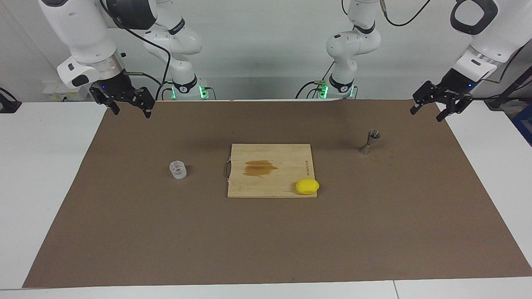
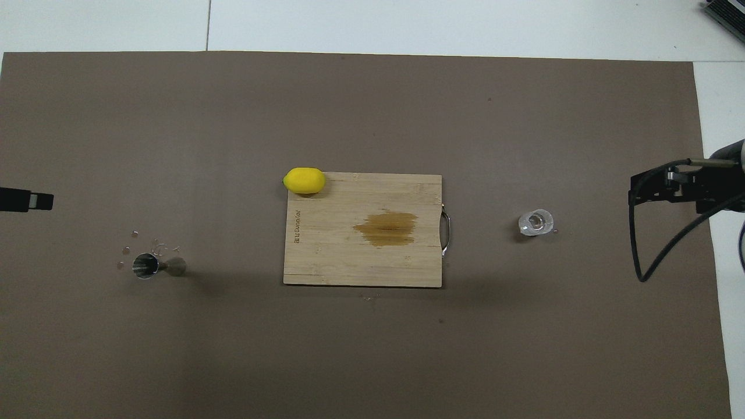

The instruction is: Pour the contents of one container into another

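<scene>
Both grippers hung apart and empty. L gripper (image 1: 433,107) was up in the air over the mat's (image 1: 266,249) edge at the left arm's end, fingers spread, nothing between them; overhead cam caught only its tip (image 2: 26,201) at the frame edge. R gripper (image 1: 129,109) hovered over the mat's side edge at the right arm's end, about midway along it, fingers likewise spread w/ nothing in them; overhead view showed it (image 2: 663,189) w/ a black cable looping down beside it.

Glass (image 1: 178,170) stood upright on the mat toward the right arm's end, well apart from the R gripper, beside the board's (image 1: 270,170) handle end (image 2: 536,222). Jigger (image 1: 370,142) stood upright on the mat toward the left arm's end, a bit nearer the robots than the glass, well clear of the L gripper. Few small droplets or bits lay on the mat just beside the jigger (image 2: 146,266), can't tell which.

Board sat mid-table between the two, a brown stain (image 2: 387,228) at its centre. Lemon (image 1: 307,186) rested on the board's corner farthest from the robots, jigger side.
</scene>
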Controlling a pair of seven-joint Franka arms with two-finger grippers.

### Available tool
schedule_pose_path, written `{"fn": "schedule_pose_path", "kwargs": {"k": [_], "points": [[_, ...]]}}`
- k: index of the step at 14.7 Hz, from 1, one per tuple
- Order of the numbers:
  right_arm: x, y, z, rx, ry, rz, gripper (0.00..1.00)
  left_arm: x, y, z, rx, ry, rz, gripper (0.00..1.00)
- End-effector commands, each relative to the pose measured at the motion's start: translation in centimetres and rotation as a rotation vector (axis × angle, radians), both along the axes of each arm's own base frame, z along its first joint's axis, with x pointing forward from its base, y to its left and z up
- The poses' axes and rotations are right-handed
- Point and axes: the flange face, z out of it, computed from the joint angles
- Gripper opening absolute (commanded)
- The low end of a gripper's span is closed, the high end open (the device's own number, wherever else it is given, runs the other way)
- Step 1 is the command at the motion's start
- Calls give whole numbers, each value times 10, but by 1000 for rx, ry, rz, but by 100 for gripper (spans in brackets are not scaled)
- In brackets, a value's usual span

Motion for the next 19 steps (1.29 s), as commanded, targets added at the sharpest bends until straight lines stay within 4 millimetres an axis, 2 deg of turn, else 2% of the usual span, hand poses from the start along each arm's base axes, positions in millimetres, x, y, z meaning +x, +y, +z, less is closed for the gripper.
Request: {"fn": "schedule_pose_path", "kwargs": {"k": [1, 2, 4, 7, 11, 15, 17, 19], "points": [[-7, -2, 1, 10, 2, 2, 100, -11, 34, -18, -98, -10, -77, 100], [-7, -2, 0, 10, 5, 3, 100, -11, 45, -28, -144, -6, -107, 100], [-7, -2, 0, 10, 5, 3, 100, -14, 80, -54, -259, -4, -140, 100], [-7, -2, 1, 10, 3, 3, 100, -26, 122, -87, -351, -29, -215, 100], [-7, -2, 1, 10, 3, 5, 100, -42, 165, -139, -512, -96, -286, 100], [-7, -2, 1, 10, 3, 3, 100, -40, 194, -205, -613, -340, -506, 100], [-7, -2, 1, 10, 2, 3, 100, -44, 195, -227, -626, -418, -613, 100], [-7, -2, 0, 10, 5, 3, 100, -60, 184, -257, -677, -457, -659, 100]]}}
